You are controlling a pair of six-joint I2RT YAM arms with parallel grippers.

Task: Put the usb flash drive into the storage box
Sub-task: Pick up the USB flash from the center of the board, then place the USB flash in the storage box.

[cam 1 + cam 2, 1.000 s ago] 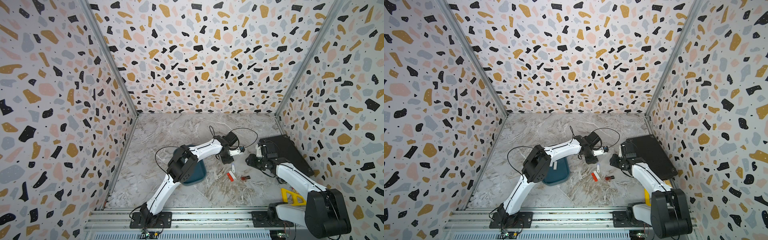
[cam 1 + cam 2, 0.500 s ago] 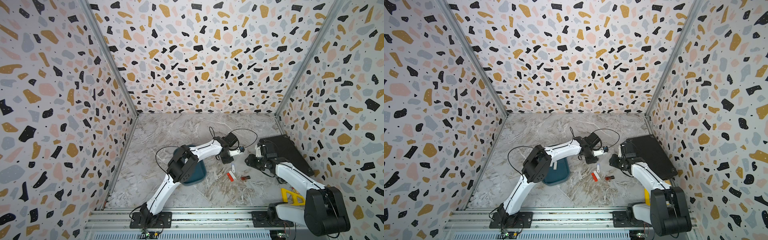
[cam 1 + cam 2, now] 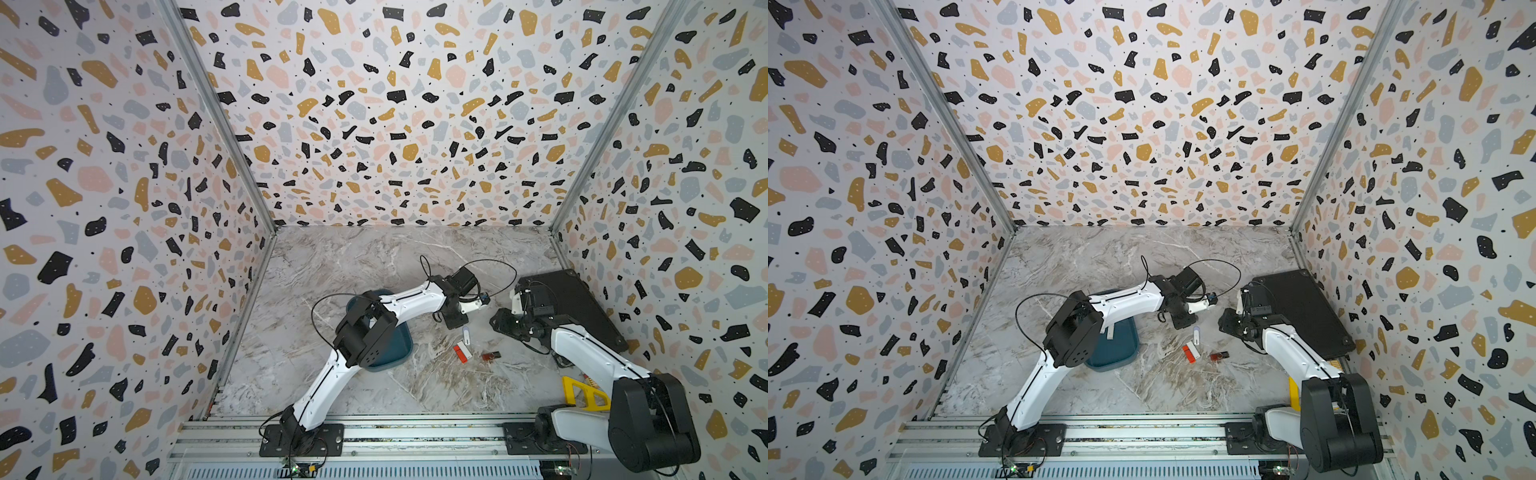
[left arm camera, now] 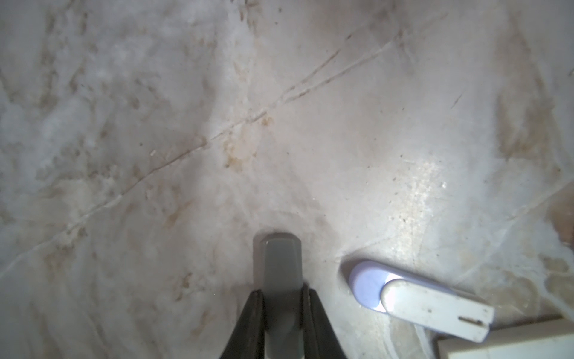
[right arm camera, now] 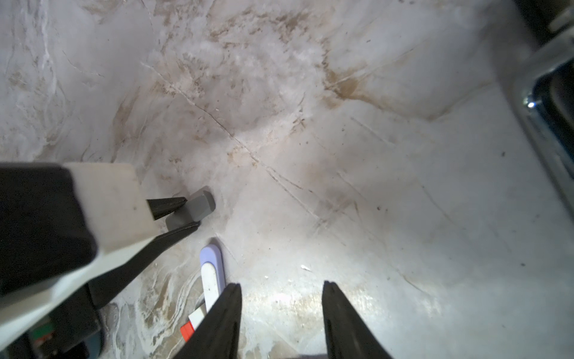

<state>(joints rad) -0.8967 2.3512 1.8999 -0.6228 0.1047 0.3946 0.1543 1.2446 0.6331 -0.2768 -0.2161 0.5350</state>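
Evidently the left fingers (image 4: 251,320) are clamped on the grey usb flash drive (image 4: 281,264), which sits low on the marble surface (image 4: 155,124), outside the storage box (image 3: 402,345). That narrow pinch may slip during lifting. The right fingers (image 5: 223,314) hang apart, empty.

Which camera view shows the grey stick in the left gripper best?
Left wrist view: the grey stick sits close and central, pinched by the left gripper. Right wrist view shows it smaller. Both top views hide it.
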